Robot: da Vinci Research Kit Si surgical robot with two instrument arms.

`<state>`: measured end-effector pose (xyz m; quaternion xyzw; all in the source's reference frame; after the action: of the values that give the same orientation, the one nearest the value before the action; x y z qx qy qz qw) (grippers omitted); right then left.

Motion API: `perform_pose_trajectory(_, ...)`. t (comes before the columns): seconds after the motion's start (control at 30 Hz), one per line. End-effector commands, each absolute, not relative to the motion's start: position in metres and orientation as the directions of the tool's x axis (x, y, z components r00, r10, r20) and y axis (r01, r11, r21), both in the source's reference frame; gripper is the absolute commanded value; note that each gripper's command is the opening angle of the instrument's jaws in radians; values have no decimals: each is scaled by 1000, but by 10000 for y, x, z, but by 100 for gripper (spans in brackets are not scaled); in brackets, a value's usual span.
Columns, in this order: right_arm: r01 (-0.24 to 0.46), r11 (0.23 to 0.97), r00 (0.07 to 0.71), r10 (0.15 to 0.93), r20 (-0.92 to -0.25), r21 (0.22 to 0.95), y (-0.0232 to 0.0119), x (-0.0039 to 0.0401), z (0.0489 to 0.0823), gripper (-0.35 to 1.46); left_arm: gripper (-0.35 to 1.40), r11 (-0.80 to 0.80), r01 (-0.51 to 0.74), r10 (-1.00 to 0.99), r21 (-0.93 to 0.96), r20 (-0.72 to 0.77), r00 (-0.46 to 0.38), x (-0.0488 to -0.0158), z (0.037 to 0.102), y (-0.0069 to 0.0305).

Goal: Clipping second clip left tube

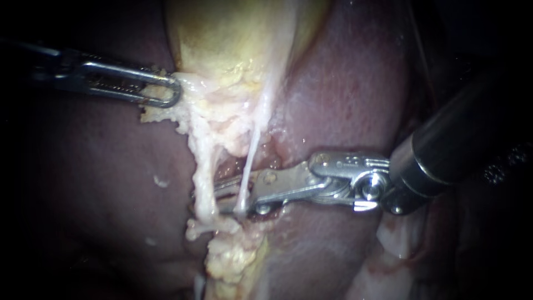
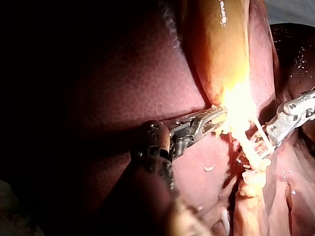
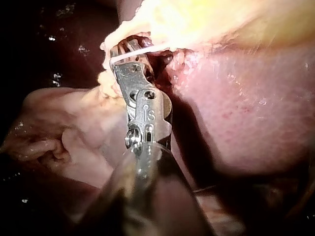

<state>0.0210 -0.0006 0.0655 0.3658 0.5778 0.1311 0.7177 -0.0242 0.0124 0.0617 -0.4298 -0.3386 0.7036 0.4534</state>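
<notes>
Right instrument [image 1: 220,197] jaws stand a little open, tips at the left tube [image 1: 203,166].
Left instrument [image 1: 172,93] jaws pinch the gallbladder [image 1: 222,33] edge above that tube.

My left instrument [image 1: 173,93] comes in nearly level, dark shaft behind, two long slim jaws stretched straight ahead; the jaws lie close together, pinching a flap of pale tissue [image 1: 164,115] at their tips. My right instrument [image 1: 221,200] reaches in from the opposite side; its thick dark shaft slopes down to a shiny metal wrist, bent so the jaws run level and point back toward my left side; these jaws stand apart with a narrow gap between them, below my left jaws and well apart from them.
</notes>
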Motion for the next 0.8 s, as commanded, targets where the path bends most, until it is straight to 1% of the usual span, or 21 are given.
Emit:
perform_pose_trajectory(0.03, 235, 698, 298, 611, -733, 677, -6, 210, 655, -7, -35, -359, -345, 929, -867, -297, -220, -242, 616, 124)
perform_pose_trajectory(0.17, 214, 707, 292, 612, -735, 674, -6, 211, 662, 12, -35, -359, -345, 929, -867, -297, -220, -242, 616, 123)
perform_pose_trajectory(0.27, 196, 717, 304, 605, -736, 669, -6, 210, 676, 25, -35, -359, -345, 929, -867, -297, -220, -242, 616, 124)
perform_pose_trajectory(0.33, 177, 725, 312, 600, -737, 665, -4, 208, 687, 31, -35, -359, -345, 929, -867, -297, -220, -242, 616, 123)
perform_pose_trajectory(0.43, 159, 732, 315, 599, -736, 663, 2, 203, 700, 35, -35, -359, -345, 929, -867, -297, -221, -242, 616, 123)
perform_pose_trajectory(0.6, 139, 737, 323, 597, -734, 661, 10, 187, 709, 35, -35, -359, -343, 929, -868, -296, -222, -239, 615, 125)
perform_pose_trajectory(0.67, 138, 738, 334, 593, -732, 661, 12, 180, 711, 35, -35, -358, -342, 929, -869, -296, -222, -238, 614, 126)
perform_pose_trajectory(0.8, 128, 736, 335, 599, -727, 665, 18, 159, 710, 35, -35, -358, -340, 929, -870, -295, -224, -234, 613, 128)
